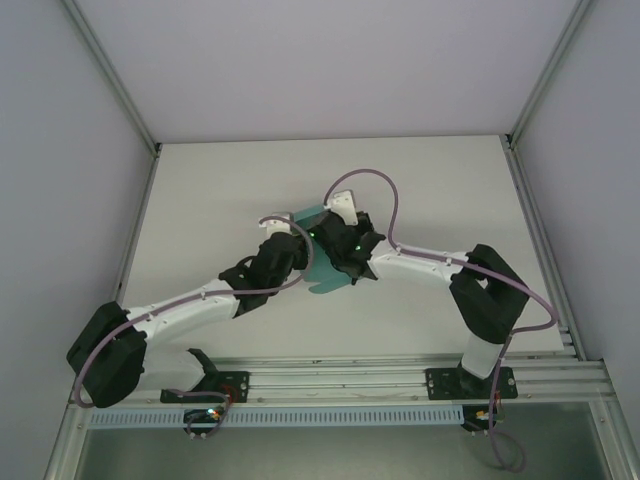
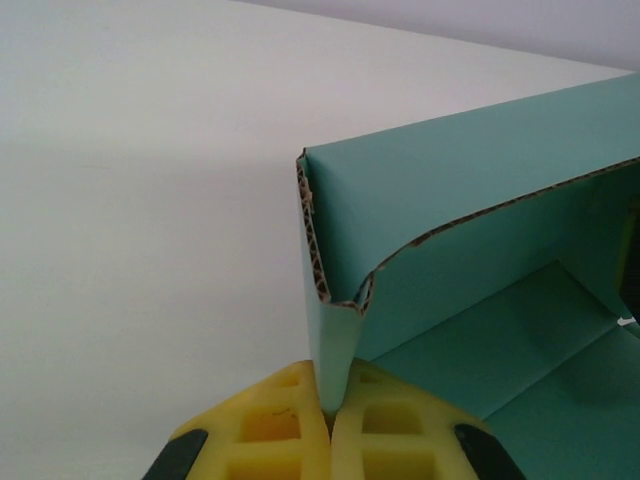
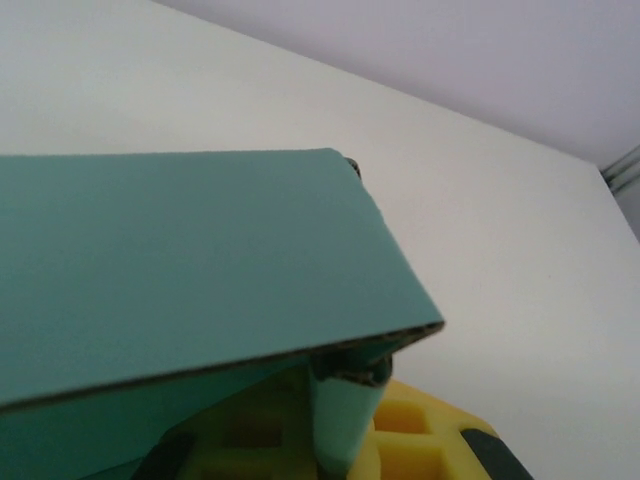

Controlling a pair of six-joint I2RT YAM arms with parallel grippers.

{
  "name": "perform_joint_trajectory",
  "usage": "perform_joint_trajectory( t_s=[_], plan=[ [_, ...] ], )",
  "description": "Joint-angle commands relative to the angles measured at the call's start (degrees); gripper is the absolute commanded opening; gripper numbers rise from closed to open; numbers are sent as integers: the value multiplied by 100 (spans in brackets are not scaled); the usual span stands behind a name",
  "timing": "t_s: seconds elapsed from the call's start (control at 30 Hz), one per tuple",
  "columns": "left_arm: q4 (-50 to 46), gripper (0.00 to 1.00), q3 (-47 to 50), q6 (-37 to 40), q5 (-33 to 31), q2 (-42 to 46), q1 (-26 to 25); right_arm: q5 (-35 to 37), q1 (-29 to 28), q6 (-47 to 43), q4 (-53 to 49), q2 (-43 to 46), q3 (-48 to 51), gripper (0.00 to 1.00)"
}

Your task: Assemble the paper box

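The paper box (image 1: 322, 262) is teal-green corrugated card, partly folded and held up over the middle of the table between both arms. In the left wrist view a folded wall of the paper box (image 2: 460, 190) rises from my left gripper (image 2: 338, 400), whose yellow fingers (image 2: 270, 425) are shut on a flap's edge. A broad panel of the paper box (image 3: 180, 260) covers the left and middle of the right wrist view. Beneath that panel my right gripper (image 3: 345, 455) is shut on a narrow flap, with both yellow fingers (image 3: 420, 440) showing. From above, the left gripper (image 1: 290, 250) and right gripper (image 1: 340, 245) meet at the card.
The white table (image 1: 200, 200) is walled by grey panels on three sides. An aluminium rail (image 1: 340, 385) with the arm bases runs along the near edge. Purple cables (image 1: 395, 210) loop above the right arm.
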State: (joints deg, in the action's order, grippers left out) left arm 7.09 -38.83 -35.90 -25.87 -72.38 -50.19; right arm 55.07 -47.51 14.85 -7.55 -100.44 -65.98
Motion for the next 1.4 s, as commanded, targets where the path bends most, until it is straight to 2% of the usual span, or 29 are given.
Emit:
perform_joint_trajectory(
  t_s=[0.0, 0.1, 0.17, 0.27, 0.33, 0.37, 0.43, 0.53, 0.7, 0.83, 0.93, 1.07, 1.13, 1.2, 1.23, 1.37],
  plan=[
    [-362, 0, 58, -260, -725, 355, 178, 1451, 475, -1027, 168, 171, 594, 0],
    [-299, 0, 90, -217, -692, 391, 199, 619, 478, -870, 677, 461, 860, 2],
    [-299, 0, 71, -174, -683, 376, 205, -573, 481, -807, 1218, 754, 1139, 11],
    [-275, 0, 62, -130, -667, 309, 215, -2443, 476, -851, 2200, 1176, 1595, 41],
    [-226, 0, 66, -85, -639, 255, 223, -3449, 479, -899, 2689, 1424, 1848, 71],
    [-226, 0, 58, -84, -626, 228, 228, -3936, 502, -988, 2819, 1536, 1930, 80],
    [-153, 0, 66, -2, -572, 188, 235, -4693, 512, -1049, 2775, 1775, 1998, 89],
    [-93, 0, 66, 105, -396, 168, 267, -5123, 524, -983, 2476, 2145, 2040, 100],
    [86, 0, 129, 551, -1, 219, 302, -4845, 557, -932, 1941, 2832, 2187, 100],
    [-437, 0, -124, 1286, 304, 253, 379, -4457, 750, -476, 1501, 3521, 2375, 100],
    [-1151, 0, -475, 1892, 852, 221, 602, -4176, 1033, 137, 981, 4190, 2546, 100],
    [-2336, 0, -1120, 2932, 2336, 45, 1275, -3746, 1446, 710, 33, 5038, 2808, 100],
    [-3059, 0, -1534, 3667, 3060, -128, 1526, -3816, 1647, 725, -379, 5375, 2919, 100],
    [-3856, 0, -1938, 4663, 3661, -368, 1561, -3876, 1827, 688, -738, 5634, 3001, 100],
    [-4211, 0, -2123, 5098, 3807, -487, 1535, -3901, 1920, 672, -909, 5718, 3006, 100],
    [-5097, 0, -2870, 6141, 3590, -1127, 1469, -4368, 2233, 607, -1607, 5869, 2933, 100]
  ],
)
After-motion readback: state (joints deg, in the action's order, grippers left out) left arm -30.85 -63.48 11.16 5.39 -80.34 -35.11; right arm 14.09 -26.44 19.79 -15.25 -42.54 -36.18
